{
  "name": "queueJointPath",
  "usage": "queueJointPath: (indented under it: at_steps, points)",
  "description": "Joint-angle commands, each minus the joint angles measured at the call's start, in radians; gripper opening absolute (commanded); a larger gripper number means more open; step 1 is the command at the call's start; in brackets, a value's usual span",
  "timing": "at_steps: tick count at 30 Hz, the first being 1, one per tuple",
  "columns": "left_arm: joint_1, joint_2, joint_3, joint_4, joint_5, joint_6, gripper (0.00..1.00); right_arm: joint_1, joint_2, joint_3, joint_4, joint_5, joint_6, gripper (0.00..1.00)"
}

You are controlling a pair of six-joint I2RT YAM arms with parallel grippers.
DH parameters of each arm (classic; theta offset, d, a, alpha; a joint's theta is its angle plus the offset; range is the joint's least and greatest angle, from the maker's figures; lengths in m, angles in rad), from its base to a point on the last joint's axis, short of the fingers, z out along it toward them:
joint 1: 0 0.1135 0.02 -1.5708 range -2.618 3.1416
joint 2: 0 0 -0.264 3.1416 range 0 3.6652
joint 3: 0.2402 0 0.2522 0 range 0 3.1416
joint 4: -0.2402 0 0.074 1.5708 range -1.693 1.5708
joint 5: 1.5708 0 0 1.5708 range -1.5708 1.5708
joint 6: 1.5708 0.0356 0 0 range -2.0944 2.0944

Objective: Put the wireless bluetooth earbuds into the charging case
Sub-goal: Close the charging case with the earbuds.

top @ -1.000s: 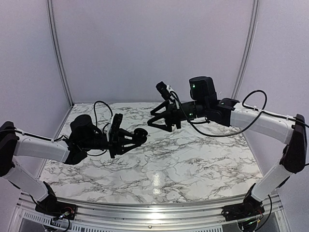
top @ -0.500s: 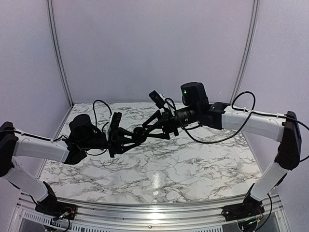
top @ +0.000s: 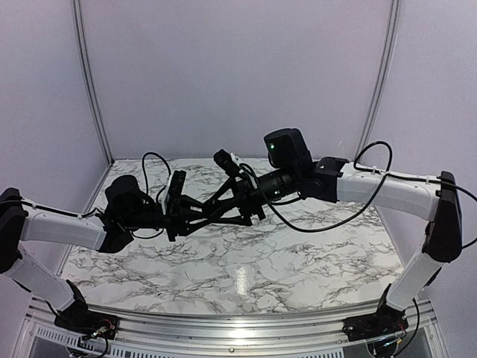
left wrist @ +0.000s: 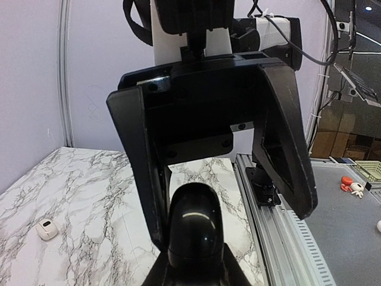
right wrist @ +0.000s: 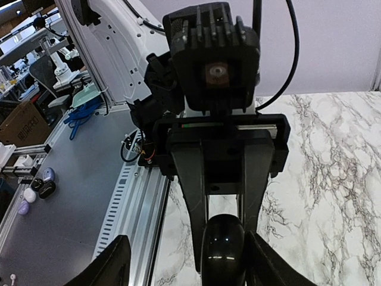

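My left gripper [left wrist: 195, 265] is shut on a glossy black charging case [left wrist: 193, 229], held in the air above the marble table. The case looks closed. My right gripper [right wrist: 186, 259] is part open and faces the left one, its fingers [left wrist: 284, 137] straddling the case without touching it. In the right wrist view the case [right wrist: 223, 250] sits between the left gripper's fingers [right wrist: 190, 190]. In the top view the two grippers meet above the table's middle left, left gripper [top: 203, 212] and right gripper [top: 220, 207]. The black earbuds are not in view.
A small white rounded object [left wrist: 46, 229] lies on the marble table [top: 298, 246]. The aluminium rail [top: 238, 328] runs along the near edge. White walls close the back and sides.
My right arm has swung left towards the left gripper, and its open fingers now straddle the held case. The left arm has barely moved.
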Motion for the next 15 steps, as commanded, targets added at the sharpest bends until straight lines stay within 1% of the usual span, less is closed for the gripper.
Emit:
queueJointPath:
  at_steps: [1,5,9,11,13,15]
  points:
    - [0.042,-0.009,0.006,0.034,-0.075,-0.047,0.00,0.045,-0.027,0.042,-0.095,-0.016,-0.074,0.64]
    - [0.058,-0.008,0.009,0.045,-0.080,-0.076,0.00,0.050,-0.049,0.032,-0.115,0.013,-0.116,0.63]
    - [0.061,-0.001,0.020,0.048,-0.059,-0.102,0.00,0.050,-0.084,0.004,-0.126,0.147,-0.180,0.63]
    - [0.062,-0.004,0.024,0.052,-0.051,-0.128,0.00,0.050,-0.099,-0.013,-0.122,0.220,-0.205,0.68]
    - [0.062,-0.001,0.033,0.052,-0.032,-0.153,0.00,0.050,-0.124,-0.043,-0.095,0.286,-0.223,0.69]
    - [0.062,0.007,0.044,0.051,-0.021,-0.179,0.00,0.050,-0.151,-0.083,-0.055,0.362,-0.234,0.73]
